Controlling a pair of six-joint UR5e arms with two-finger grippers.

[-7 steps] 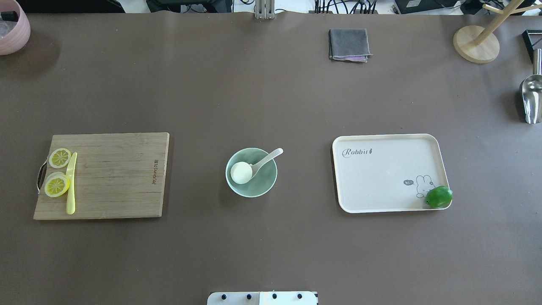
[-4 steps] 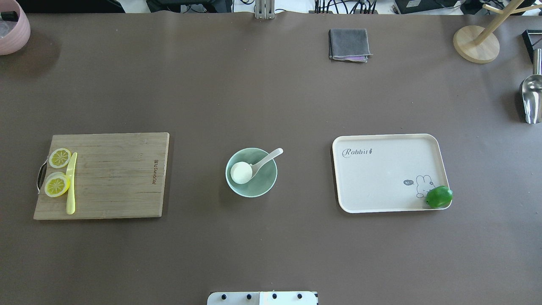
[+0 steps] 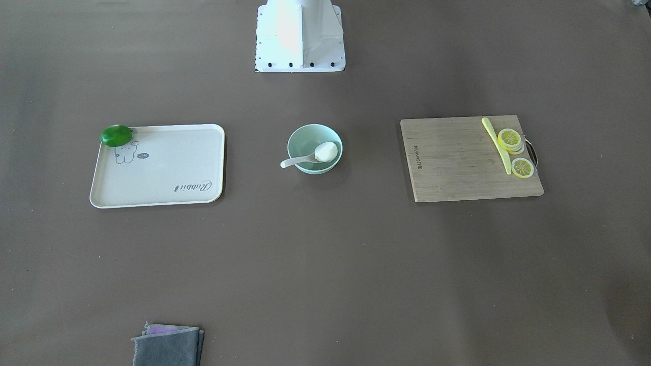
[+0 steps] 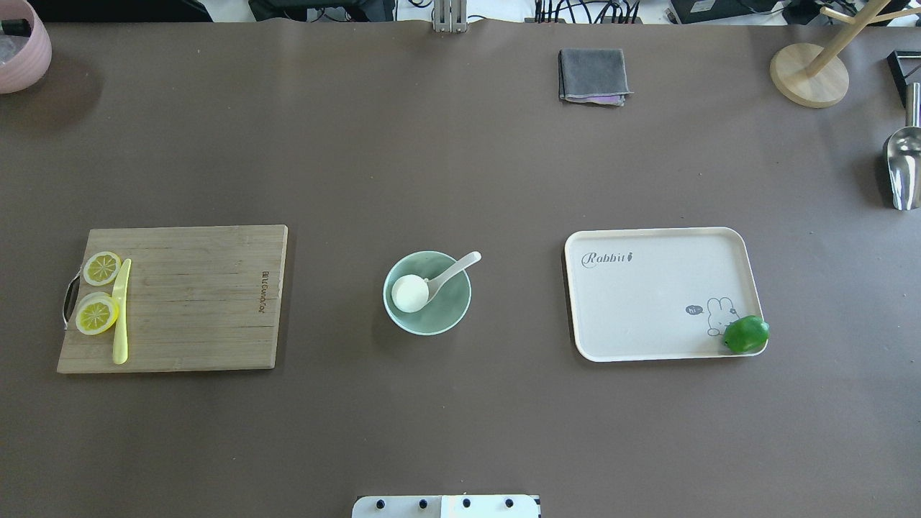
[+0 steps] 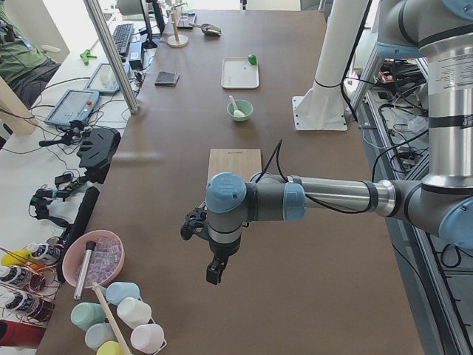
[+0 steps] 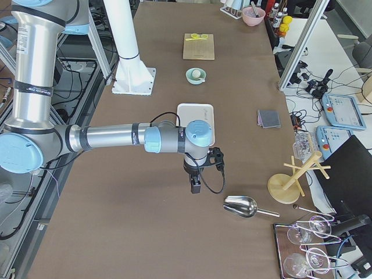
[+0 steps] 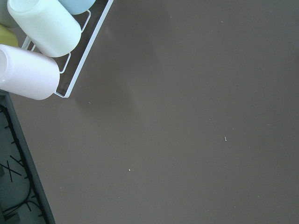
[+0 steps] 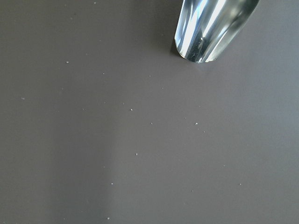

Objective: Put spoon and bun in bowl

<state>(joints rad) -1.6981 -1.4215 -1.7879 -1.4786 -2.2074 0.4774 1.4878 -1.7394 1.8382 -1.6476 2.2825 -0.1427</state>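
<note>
left fingers (image 5: pixel 213 275): hang over bare counter (image 4: pixel 460 165) at the far-left end, near a rack of mugs (image 7: pixel 37 51). Seen only from the side, so can't tell how far open. Nothing visibly held.
cutting board (image 4: pixel 194 302): left of centre. Lemon slices (image 4: pixel 97 314) and yellow knife (image 4: pixel 121 316) lie along its left edge. Not task items.
bowl (image 4: pixel 447 316): mid-counter, between board and tray, upright.
bun (image 4: pixel 410 293): inside the bowl, left half, touching the spoon's scoop end. Can't tell whether it sits in the scoop or beside it.
spoon (image 4: pixel 457 267): scoop inside the bowl, handle leaning over the far-right rim.
tray (image 4: pixel 647 302): right of the bowl, with a lime (image 4: pixel 746 334) on its near-right corner.
right fingers (image 6: pixel 196 186): over bare counter at the right end, near a metal scoop (image 6: pixel 241 206). Side view only, opening can't be judged. Nothing visibly held.
step: judging by layout, both placements are done and the arms are parked well apart from the bowl.
next: no grasp needed. If anything, confirm the spoon handle rests stably on the rim, and leave the bowl alone.
</note>
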